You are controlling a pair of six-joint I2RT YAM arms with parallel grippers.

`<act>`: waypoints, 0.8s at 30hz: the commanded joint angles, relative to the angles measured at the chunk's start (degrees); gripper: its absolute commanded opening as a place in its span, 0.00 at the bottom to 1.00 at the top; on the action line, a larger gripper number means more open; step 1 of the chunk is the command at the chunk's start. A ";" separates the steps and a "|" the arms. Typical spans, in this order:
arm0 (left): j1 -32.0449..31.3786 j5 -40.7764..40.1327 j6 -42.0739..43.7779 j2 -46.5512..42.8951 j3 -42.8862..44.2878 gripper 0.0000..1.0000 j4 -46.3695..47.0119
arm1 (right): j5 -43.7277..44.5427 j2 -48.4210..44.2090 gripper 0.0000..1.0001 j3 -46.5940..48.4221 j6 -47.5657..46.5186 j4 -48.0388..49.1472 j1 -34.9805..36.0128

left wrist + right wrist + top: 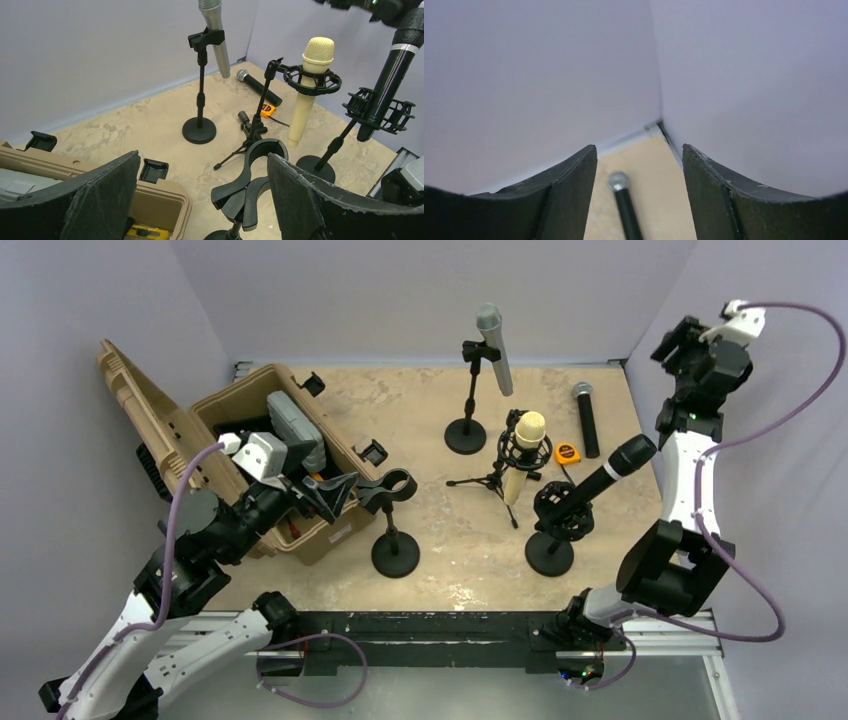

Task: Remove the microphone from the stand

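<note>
Three microphones sit in stands: a silver one at the back, a cream one in a shock mount on a tripod, and a black one in a shock mount at the right. A fourth stand's clip is empty. My left gripper is open and empty, with the empty clip beyond and below its fingertips. My right gripper is open and empty, raised high at the back right. A loose black microphone lies on the table far below it.
An open tan case with tools stands at the left, its rim under my left gripper. An orange tape measure lies by the loose microphone. The round stand bases sit on the table. Walls close the back and sides.
</note>
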 commanded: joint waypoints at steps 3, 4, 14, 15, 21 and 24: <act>-0.21 1.31 0.65 1.99 -0.35 0.95 2.62 | 1.18 -6.07 0.63 16.24 0.95 0.60 10.88; -0.22 1.78 0.94 2.19 -0.35 0.96 2.78 | 0.63 -6.59 0.63 17.78 1.39 0.31 11.93; -0.20 9.75 3.99 6.12 -1.63 0.97 4.47 | -7.77 -12.54 0.64 22.15 -3.61 -1.95 28.60; -0.27 10.61 4.27 6.55 -1.54 0.96 4.24 | -9.84 -13.54 0.65 21.03 -3.30 -1.24 29.29; -0.21 13.24 5.07 9.56 0.52 0.90 0.24 | -21.45 -18.74 0.67 9.77 -3.51 0.30 43.79; -0.22 13.38 4.71 10.60 3.85 0.90 -5.16 | -16.19 -19.99 0.68 5.83 -2.52 -1.31 54.60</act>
